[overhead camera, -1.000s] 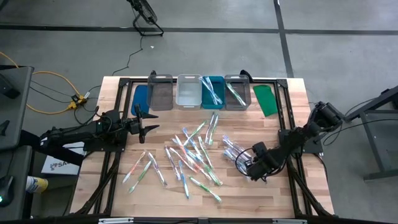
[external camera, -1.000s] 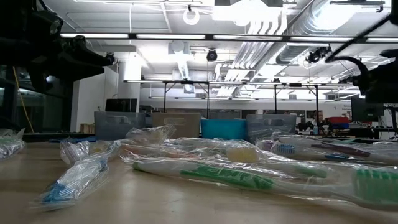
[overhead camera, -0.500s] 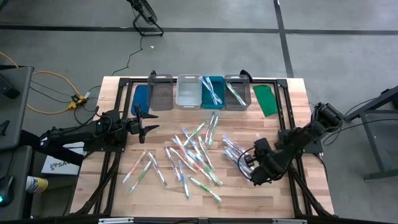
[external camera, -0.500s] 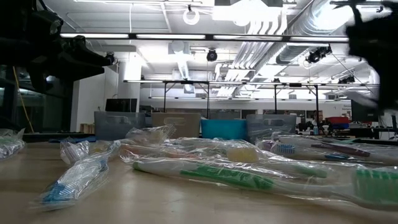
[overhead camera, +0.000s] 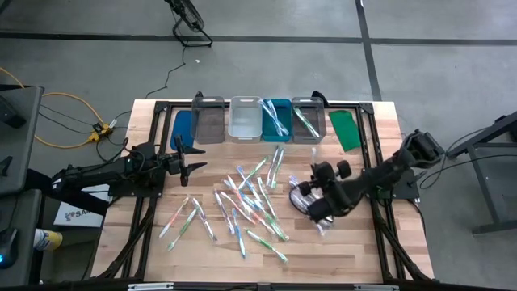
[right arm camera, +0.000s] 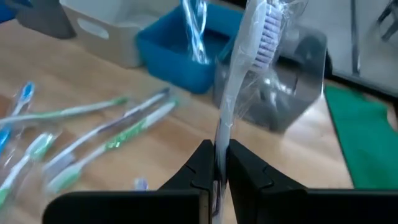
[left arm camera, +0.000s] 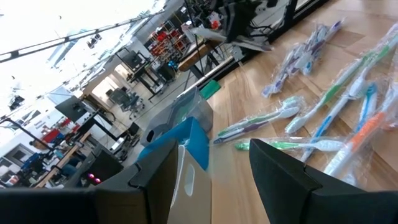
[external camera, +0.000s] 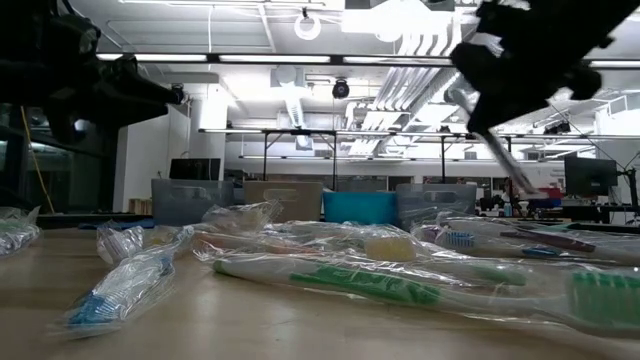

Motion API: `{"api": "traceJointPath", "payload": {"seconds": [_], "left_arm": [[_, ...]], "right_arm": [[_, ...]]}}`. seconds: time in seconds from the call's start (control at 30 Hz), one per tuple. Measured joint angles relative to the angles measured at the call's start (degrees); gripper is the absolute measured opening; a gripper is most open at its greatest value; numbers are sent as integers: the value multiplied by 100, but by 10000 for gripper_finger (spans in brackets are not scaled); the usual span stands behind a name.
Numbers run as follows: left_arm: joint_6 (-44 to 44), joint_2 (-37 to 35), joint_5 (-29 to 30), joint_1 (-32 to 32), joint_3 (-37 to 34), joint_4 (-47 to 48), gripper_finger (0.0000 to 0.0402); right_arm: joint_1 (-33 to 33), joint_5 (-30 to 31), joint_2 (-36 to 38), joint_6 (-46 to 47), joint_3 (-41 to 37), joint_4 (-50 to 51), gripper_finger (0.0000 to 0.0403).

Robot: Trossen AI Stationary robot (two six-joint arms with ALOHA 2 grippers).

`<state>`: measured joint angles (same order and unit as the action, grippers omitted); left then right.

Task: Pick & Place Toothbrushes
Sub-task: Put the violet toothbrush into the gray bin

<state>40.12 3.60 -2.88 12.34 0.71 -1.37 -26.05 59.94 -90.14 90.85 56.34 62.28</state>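
Many wrapped toothbrushes point(overhead camera: 250, 198) lie scattered on the wooden table; more lie near its left front point(overhead camera: 186, 218). My right gripper point(overhead camera: 317, 204) hangs over the table's right middle, shut on one clear-wrapped toothbrush with purple bristles point(right arm camera: 245, 68). In the low view this toothbrush point(external camera: 500, 150) slants down from the gripper point(external camera: 520, 55). My left gripper point(overhead camera: 194, 162) waits open at the table's left, level, with nothing between its fingers point(left arm camera: 211, 180). Toothbrushes also lie in the teal bin point(overhead camera: 276, 120) and the right grey bin point(overhead camera: 307, 121). My right gripper pinches the toothbrush's handle point(right arm camera: 219, 140), wrapper and all, between its two fingers. The brush runs on forward in line with the fingers, its purple-bristled head point(right arm camera: 268, 25) at the far end. It is lifted clear of the table, slanting down and away from the gripper.
Four bins stand in a row at the far edge: grey point(overhead camera: 208, 121), clear point(overhead camera: 245, 120), teal and grey. A blue lid point(overhead camera: 182, 125) lies left of them, a green lid point(overhead camera: 346, 129) to the right. A black frame runs along the table's sides.
My right gripper has risen from the table's right front and gone toward the far edge and the scattered pile, turning its wrist. The toothbrush it holds has come up clear of the table. The left arm has kept still.
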Motion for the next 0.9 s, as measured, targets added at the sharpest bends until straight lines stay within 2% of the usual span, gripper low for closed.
{"api": "traceJointPath", "payload": {"seconds": [0.2, 0.4, 0.53, 0.63, 0.77, 0.9], "left_arm": [[-158, 0, 4, 0, 0, 17, 193], [-1022, 2, 75, 0, 0, -339, 193], [-1193, 4, 82, 0, 0, -816, 193], [-1229, 35, 93, 0, 1, -1241, 193], [-1419, 264, 120, 0, 168, -1320, 193], [-1620, 877, 160, 4, 498, -1500, 193]], "right_arm": [[760, -41, 1, -1895, 0, -1140, 20], [1567, -725, 1, -4556, 0, -3133, 20], [2071, -1548, 1, -6476, 0, -4846, 20], [2411, -2254, 1, -7556, 0, -6059, 20], [2825, -3298, 1, -8331, 0, -7272, 20], [3142, -4190, -14, -8715, 0, -8116, 20]]}}
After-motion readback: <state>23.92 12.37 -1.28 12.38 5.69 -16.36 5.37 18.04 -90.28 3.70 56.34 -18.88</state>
